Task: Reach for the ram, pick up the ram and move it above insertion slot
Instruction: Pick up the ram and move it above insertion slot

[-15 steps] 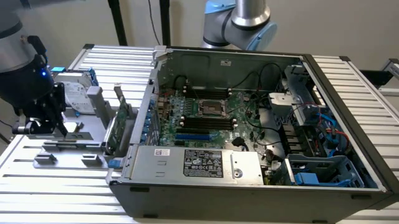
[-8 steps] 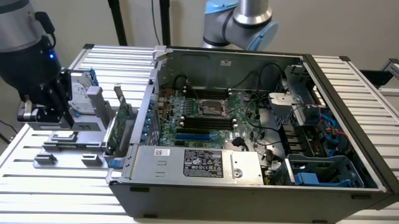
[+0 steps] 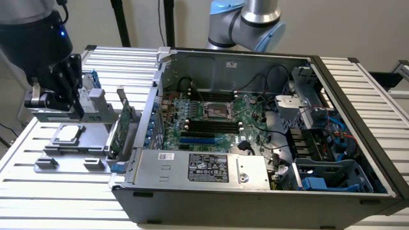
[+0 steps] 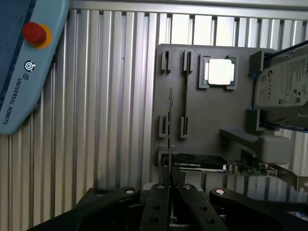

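1. Gripper state: the black two-finger gripper (image 4: 169, 188) is clenched on the ram (image 4: 170, 134), a long, thin green circuit-board stick. In the wrist view the ram appears edge-on as a narrow line running out from between the fingertips (image 4: 156, 197), which press on its two flat faces.

2. Ram location: the ram is held above the flat grey fixture plate (image 4: 202, 139), over the part of the plate that carries the small paired bracket slots (image 4: 166, 62). It is not seated in those brackets.

3. Items on the fixture plate:
- A square silver processor (image 4: 221, 72) lies flat in its recess on the plate.
- A silver hard drive in a blue frame (image 4: 284, 86) sits tilted in a holder at one edge of the plate.
- A tall green expansion card (image 3: 121, 127) stands upright at the edge of the plate nearest the computer.

4. Surroundings of the fixture plate:
- The plate lies on a slatted aluminium table (image 4: 110, 120).
- An open grey computer case (image 3: 211, 203), motherboard exposed, stands just beside the plate on the exterior view's right.
- A blue-grey teach pendant with a red button (image 4: 24, 62) rests on the table, well apart from the plate.
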`<action>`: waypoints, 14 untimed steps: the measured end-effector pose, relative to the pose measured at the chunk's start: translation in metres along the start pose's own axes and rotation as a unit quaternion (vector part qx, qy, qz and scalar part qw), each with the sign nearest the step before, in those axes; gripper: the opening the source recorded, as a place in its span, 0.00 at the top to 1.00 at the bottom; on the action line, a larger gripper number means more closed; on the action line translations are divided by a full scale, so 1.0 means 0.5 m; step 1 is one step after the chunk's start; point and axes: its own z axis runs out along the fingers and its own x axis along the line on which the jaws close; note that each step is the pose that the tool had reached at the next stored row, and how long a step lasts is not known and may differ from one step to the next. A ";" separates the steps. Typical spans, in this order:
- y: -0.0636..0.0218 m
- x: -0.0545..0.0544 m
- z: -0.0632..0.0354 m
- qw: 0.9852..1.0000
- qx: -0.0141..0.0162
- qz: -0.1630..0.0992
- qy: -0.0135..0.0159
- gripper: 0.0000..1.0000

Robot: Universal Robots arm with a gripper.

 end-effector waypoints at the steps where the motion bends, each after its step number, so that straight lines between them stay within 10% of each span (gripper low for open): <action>1: -0.006 0.000 -0.009 1.000 0.000 0.000 0.000 0.87; 14: -0.060 -0.027 -0.080 1.000 0.000 0.000 0.000 0.87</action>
